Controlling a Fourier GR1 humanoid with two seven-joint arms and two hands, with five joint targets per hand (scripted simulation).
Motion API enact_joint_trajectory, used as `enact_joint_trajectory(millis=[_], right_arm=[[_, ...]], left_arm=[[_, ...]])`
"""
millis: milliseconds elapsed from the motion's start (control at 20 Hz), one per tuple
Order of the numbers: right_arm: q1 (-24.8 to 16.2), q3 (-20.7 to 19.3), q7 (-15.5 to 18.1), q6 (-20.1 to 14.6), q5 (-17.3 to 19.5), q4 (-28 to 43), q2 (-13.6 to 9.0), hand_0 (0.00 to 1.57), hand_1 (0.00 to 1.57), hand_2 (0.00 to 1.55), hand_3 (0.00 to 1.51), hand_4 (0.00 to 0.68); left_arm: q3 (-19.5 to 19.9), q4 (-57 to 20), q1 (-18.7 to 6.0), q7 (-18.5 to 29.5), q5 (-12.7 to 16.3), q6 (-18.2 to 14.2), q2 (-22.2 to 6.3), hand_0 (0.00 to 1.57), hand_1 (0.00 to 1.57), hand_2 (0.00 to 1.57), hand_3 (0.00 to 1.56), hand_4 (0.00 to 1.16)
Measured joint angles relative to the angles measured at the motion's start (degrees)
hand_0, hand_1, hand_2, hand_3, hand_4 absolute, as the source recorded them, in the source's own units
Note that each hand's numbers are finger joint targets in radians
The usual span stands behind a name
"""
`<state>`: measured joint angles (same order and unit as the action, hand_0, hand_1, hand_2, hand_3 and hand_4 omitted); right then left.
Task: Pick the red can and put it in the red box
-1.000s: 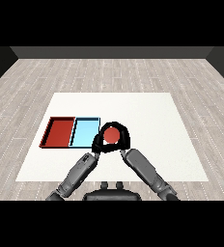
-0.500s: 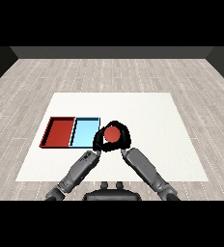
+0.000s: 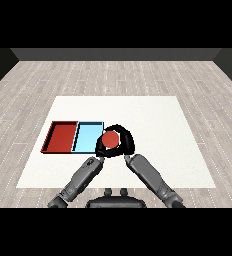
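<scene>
The left hand (image 3: 124, 141) curls its fingers round the red can (image 3: 110, 139) at the light blue tray's (image 3: 86, 136) right edge, while I cannot tell the right hand's (image 3: 101, 148) fingers.

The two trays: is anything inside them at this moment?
The red tray shows only its own floor. The light blue tray also looks bare, but the left hand, curled round the red can, covers its right edge.
</scene>
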<state>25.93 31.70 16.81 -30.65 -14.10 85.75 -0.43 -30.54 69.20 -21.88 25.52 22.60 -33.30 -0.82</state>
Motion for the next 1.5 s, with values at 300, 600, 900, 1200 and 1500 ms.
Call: enact_joint_trajectory(millis=[300,600,900,1200,1500], right_arm=[[-1.1,0.0,-3.0,0.7,2.9,-0.2,0.3,0.00,0.00,0.00,0.00,0.000],[-1.4,-1.9,-4.3,1.8,3.3,-0.1,0.4,0.00,0.00,0.00,0.00,0.000],[-2.5,-3.1,-4.6,2.2,3.6,0.6,0.3,0.00,0.00,0.00,0.00,0.000],[-7.4,-5.6,-5.5,6.3,3.2,6.3,-0.3,0.00,0.00,0.00,0.00,0.000],[-13.3,-10.0,-6.4,9.9,1.2,14.9,-3.9,0.00,0.00,0.00,0.00,0.000]], left_arm=[[-1.3,-0.7,0.1,2.2,0.6,-1.8,0.2,1.57,1.57,1.57,1.50,1.14],[0.3,-1.0,-0.4,2.1,-0.3,-1.1,0.4,1.57,1.57,1.57,1.49,1.13],[1.3,1.2,0.7,1.0,-2.7,-0.9,0.3,1.57,1.57,1.57,1.48,1.13],[4.1,1.6,1.1,0.3,-4.4,-0.1,0.1,1.57,1.57,1.56,1.46,1.13],[6.0,5.0,0.7,-3.6,-7.0,-0.9,-1.5,1.57,1.57,1.57,1.48,1.13]])
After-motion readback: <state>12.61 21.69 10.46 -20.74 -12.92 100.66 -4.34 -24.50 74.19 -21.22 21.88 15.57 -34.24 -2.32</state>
